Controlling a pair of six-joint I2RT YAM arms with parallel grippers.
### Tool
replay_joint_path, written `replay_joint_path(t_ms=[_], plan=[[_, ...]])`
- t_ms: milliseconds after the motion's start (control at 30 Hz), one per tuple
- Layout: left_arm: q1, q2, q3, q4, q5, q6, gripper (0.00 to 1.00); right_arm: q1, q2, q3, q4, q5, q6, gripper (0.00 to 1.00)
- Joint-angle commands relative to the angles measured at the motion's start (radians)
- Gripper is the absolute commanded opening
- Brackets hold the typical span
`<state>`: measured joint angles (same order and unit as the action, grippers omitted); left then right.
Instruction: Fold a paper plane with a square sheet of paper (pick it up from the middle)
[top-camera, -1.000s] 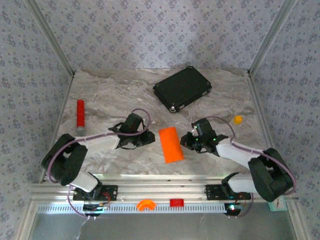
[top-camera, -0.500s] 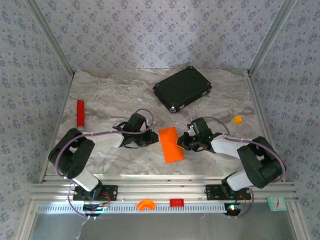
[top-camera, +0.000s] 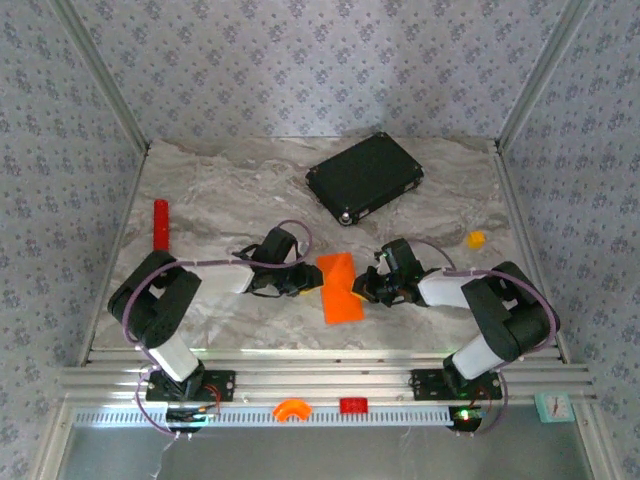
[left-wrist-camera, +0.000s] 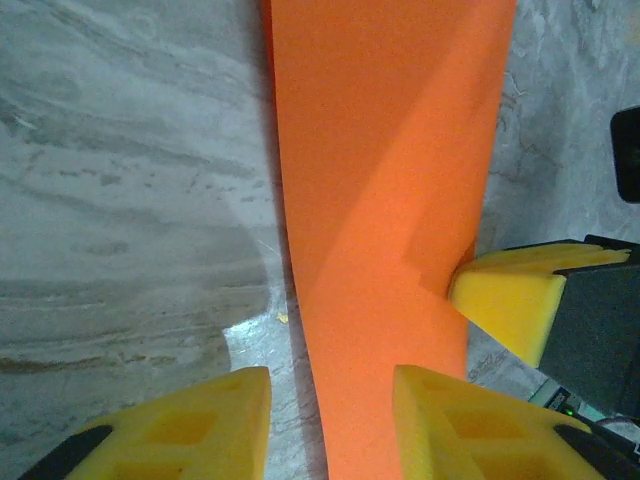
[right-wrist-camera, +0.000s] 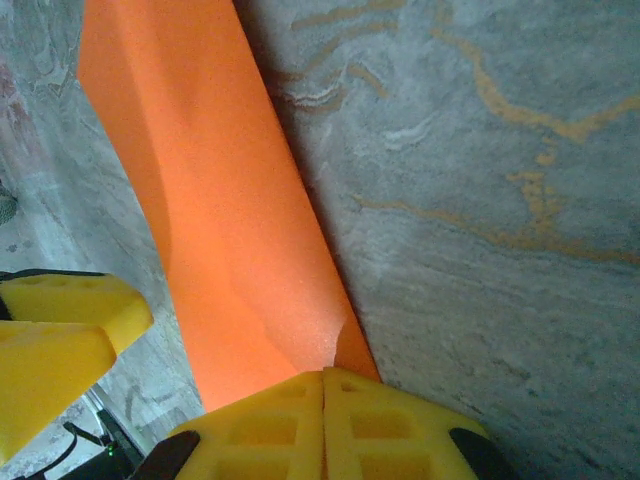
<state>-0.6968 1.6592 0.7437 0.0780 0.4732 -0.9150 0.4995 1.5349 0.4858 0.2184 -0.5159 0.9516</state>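
Right gripper (right-wrist-camera: 323, 385) tight on sheet (right-wrist-camera: 210, 220) (orange)

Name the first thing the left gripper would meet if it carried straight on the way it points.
The orange paper, lying directly ahead of the left gripper, though height above it is unclear.

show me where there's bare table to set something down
Widest bare patch: the back-left table, between the red cylinder and the black case. A smaller one lies behind the yellow lump, right of the case. Crowded: the centre, where the left pincer and right pincer meet at the paper sheet.
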Motion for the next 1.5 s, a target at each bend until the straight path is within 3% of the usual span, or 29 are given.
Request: replay_joint_path(t_ms=[0, 400, 800, 1067, 1300, 1467], plan=[[-0.01, 0.023, 0.029, 0.008, 0.022, -0.012, 0.39, -0.011, 0.03, -0.028, -0.047, 0.03, 0.02, 0.08], [-0.032, 0.082, 0.065, 0.006, 0.025, -0.045, 0.35, -0.012, 0.068, -0.023, -0.04, 0.032, 0.025, 0.08], [-0.047, 0.082, 0.079, 0.022, 0.015, -0.049, 0.19, -0.012, 0.083, -0.021, -0.026, 0.028, 0.026, 0.09], [-0.038, 0.018, 0.064, -0.034, -0.023, -0.031, 0.03, 0.004, -0.031, -0.024, -0.027, 0.032, -0.012, 0.17], [0.033, -0.036, 0.07, -0.105, 0.075, 0.007, 0.0, 0.108, -0.172, 0.048, -0.18, 0.164, -0.164, 0.31], [0.083, -0.075, 0.095, -0.192, 0.144, 0.076, 0.0, 0.282, -0.239, 0.079, -0.226, 0.421, -0.314, 0.42]])
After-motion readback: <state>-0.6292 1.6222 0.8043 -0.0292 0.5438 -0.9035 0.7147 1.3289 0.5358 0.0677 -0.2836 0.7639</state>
